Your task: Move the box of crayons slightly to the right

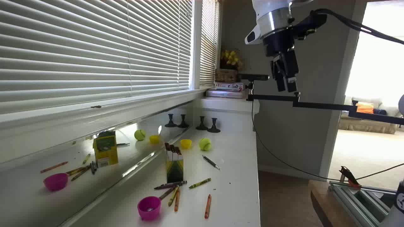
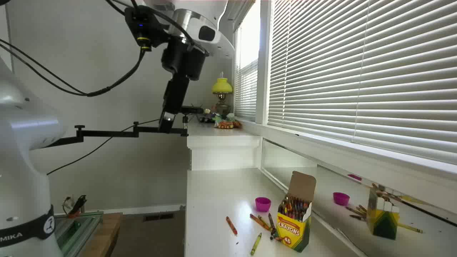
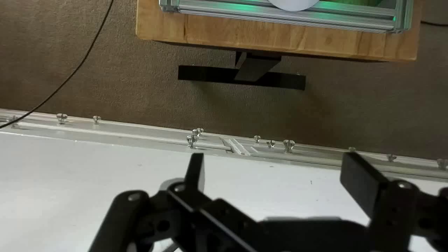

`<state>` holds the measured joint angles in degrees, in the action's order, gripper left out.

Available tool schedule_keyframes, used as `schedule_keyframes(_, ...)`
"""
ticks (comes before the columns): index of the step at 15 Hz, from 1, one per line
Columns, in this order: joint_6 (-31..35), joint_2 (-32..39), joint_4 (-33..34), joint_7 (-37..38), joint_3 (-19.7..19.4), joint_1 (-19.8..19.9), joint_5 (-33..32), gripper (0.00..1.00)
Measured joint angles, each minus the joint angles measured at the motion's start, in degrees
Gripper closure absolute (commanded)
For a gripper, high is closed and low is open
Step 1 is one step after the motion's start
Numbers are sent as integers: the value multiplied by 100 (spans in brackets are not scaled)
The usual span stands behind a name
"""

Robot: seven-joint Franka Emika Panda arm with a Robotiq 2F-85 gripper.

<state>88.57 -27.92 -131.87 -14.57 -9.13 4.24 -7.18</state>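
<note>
The box of crayons [image 1: 175,170] stands upright on the white counter beside the mirrored back panel. Its face is dark green with yellow edges in this exterior view. In an exterior view its yellow and green front [image 2: 291,233] faces the camera, with its lid flipped up and crayons showing inside. My gripper [image 1: 286,89] hangs high above the counter, well apart from the box; it also shows in an exterior view [image 2: 166,123]. In the wrist view the gripper [image 3: 274,162] has its fingers wide apart with nothing between them. The box is out of the wrist view.
A pink bowl [image 1: 149,208] and several loose crayons [image 1: 200,183] lie around the box. A pen [image 1: 210,162], tennis ball [image 1: 204,144], yellow bowl [image 1: 186,143] and dark candlesticks [image 1: 214,125] stand farther along. The mirror [image 2: 357,200] runs behind the box. A black camera bar [image 1: 322,106] crosses below the gripper.
</note>
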Motion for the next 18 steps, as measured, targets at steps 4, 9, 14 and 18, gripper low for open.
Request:
schedule_keyframes(4, 0, 0, 0, 0, 0, 0, 0, 0)
schedule_keyframes(9, 249, 64, 0, 9, -3, 1, 0, 0)
schedule_keyframes(14, 1606, 934, 217, -560, -79, 3, -607, 0)
schedule_keyframes(18, 1978, 2016, 990, -725, -239, 104, -722, 0)
